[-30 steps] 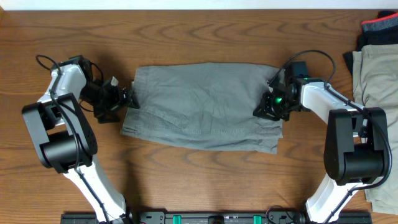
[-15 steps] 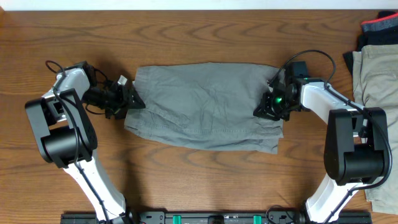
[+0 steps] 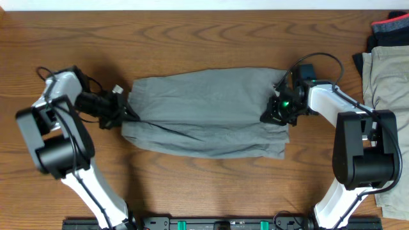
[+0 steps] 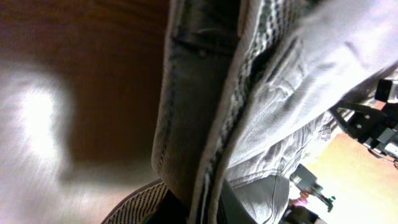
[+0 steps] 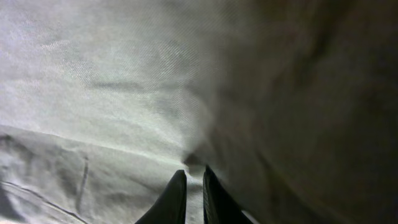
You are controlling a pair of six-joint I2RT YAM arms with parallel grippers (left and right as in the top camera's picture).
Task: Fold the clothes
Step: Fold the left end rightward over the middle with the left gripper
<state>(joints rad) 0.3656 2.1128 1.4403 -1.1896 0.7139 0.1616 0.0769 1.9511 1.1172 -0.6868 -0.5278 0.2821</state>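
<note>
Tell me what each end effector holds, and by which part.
Both hold the grey shorts: the left end effector grips their left end, the right end effector pinches fabric near the right end.

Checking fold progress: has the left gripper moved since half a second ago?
Yes: left gripper, clamping the mid-grey cotton shorts, moved leftward, away from the light khaki trousers.

Brown wood-grain table [image 3: 211, 185], black rail [image 3: 204, 225] with green marks along its near edge.
</note>
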